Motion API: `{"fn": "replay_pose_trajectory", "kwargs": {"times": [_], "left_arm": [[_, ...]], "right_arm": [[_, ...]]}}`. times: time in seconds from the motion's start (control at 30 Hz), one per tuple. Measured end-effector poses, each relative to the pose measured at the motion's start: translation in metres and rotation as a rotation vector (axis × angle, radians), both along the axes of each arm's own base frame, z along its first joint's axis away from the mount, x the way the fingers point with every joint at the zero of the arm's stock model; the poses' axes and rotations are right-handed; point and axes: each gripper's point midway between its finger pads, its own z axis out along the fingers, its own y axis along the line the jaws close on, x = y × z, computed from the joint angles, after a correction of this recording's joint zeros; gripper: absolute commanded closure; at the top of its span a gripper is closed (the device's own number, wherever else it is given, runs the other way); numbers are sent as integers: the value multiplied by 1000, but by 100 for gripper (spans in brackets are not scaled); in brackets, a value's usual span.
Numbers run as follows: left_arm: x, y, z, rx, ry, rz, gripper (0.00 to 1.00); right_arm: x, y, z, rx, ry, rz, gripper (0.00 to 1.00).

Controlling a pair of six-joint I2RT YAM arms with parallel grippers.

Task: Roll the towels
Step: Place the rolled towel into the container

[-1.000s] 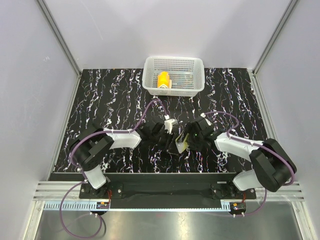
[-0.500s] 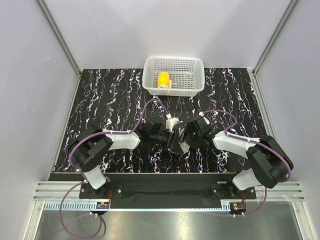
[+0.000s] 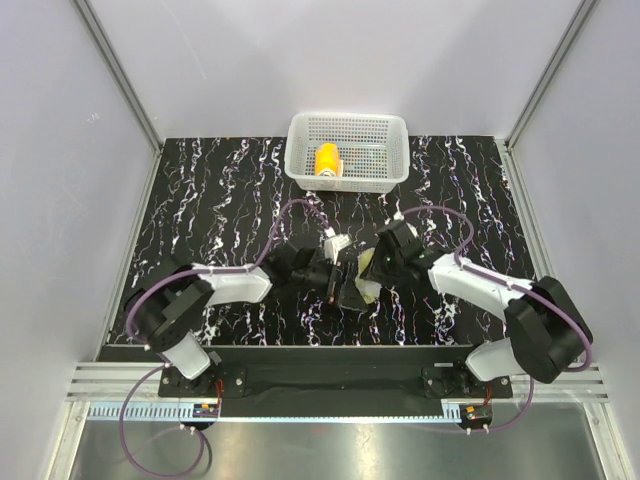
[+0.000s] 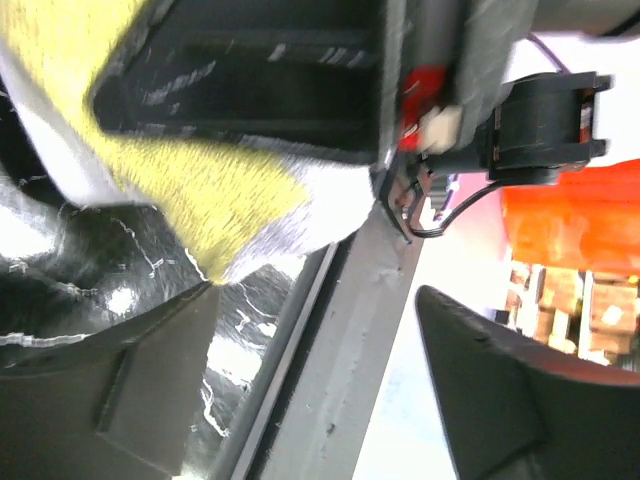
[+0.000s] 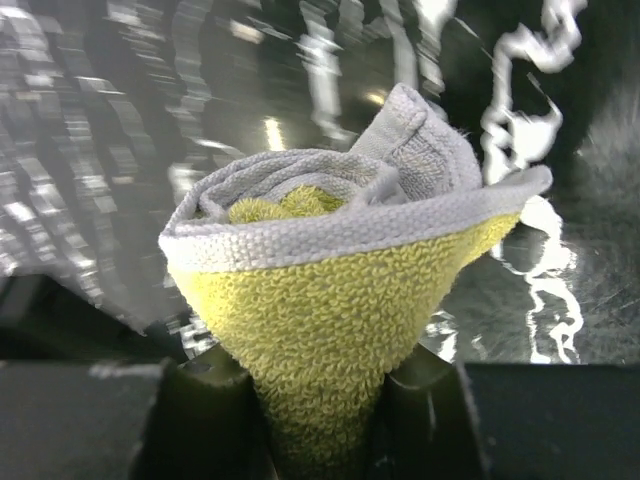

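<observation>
Grey-yellow terry towel [image 5: 330,290], rolled cone-shaped, pinched in right claw [image 5: 320,392]; left claw [image 4: 315,340] spread.

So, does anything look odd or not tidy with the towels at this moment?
Yes. The grey towel, pinched in the right gripper, is rolled unevenly: it forms a cone, narrow at the pinch and flaring open, with one corner sticking out. The orange towel lies in the basket and looks rolled.

Basket [image 3: 347,150] is being kept at table's [image 3: 220,200] far edge, centre – one towel [image 3: 327,160] in its left part. Other towel [image 5: 330,330] is being gripped by right gripper [image 5: 318,392] nr table centre – left gripper [image 3: 337,283] just left of it.
</observation>
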Motion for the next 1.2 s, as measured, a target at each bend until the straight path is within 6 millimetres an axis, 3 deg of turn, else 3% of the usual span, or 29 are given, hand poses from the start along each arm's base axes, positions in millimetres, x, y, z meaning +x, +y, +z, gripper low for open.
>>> {"fn": "replay_pose_trajectory", "kwargs": {"times": [0.2, 0.4, 0.5, 0.6, 0.7, 0.8, 1.07, 1.2], "left_arm": [[15, 24, 45, -33, -100, 88, 1], [34, 72, 82, 5, -226, 261, 1], [37, 97, 92, 51, -283, 339, 1], [36, 118, 94, 115, -307, 401, 1], [34, 134, 96, 177, -308, 435, 1], [32, 146, 99, 231, -322, 455, 1], [29, 170, 95, 339, -363, 472, 1], [28, 174, 92, 361, -363, 470, 1]], "right_arm": [[38, 9, 80, 21, -160, 52, 91], [98, -8, 163, 34, -342, 57, 91], [133, -15, 194, 33, -420, 70, 91], [169, -13, 213, 44, -476, 115, 91], [209, -6, 214, 62, -505, 167, 92], [250, 4, 201, 105, -506, 223, 93], [361, 8, 114, 138, -464, 285, 88], [382, -4, 75, 116, -428, 268, 81]]}}
